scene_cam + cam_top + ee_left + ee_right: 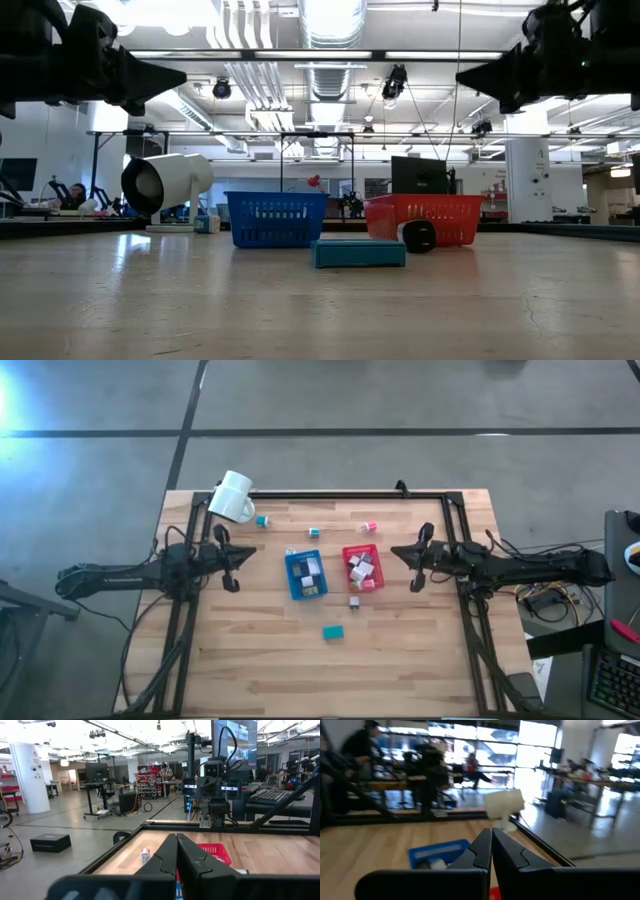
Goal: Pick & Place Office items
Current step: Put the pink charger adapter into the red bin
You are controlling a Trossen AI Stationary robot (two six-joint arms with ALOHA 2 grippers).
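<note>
The office items are small blocks and clips. Several lie in the blue tray [305,574] and the red tray [361,567] at the table's middle. Loose on the wood are a teal block [333,631] [358,252], a small grey piece [354,601], two teal bits [262,520] [313,532] and a pink one [369,526]. My left gripper [250,556] [176,840] hovers shut, left of the blue tray. My right gripper [394,550] [491,835] hovers shut, right of the red tray. Both point level toward the middle and hold nothing.
A large white cylinder-shaped device stands on a foot at the table's far left corner. A dark frame [330,493] runs along the far edge and both sides. Bare wood lies between the trays and the near edge. People sit in the room beyond.
</note>
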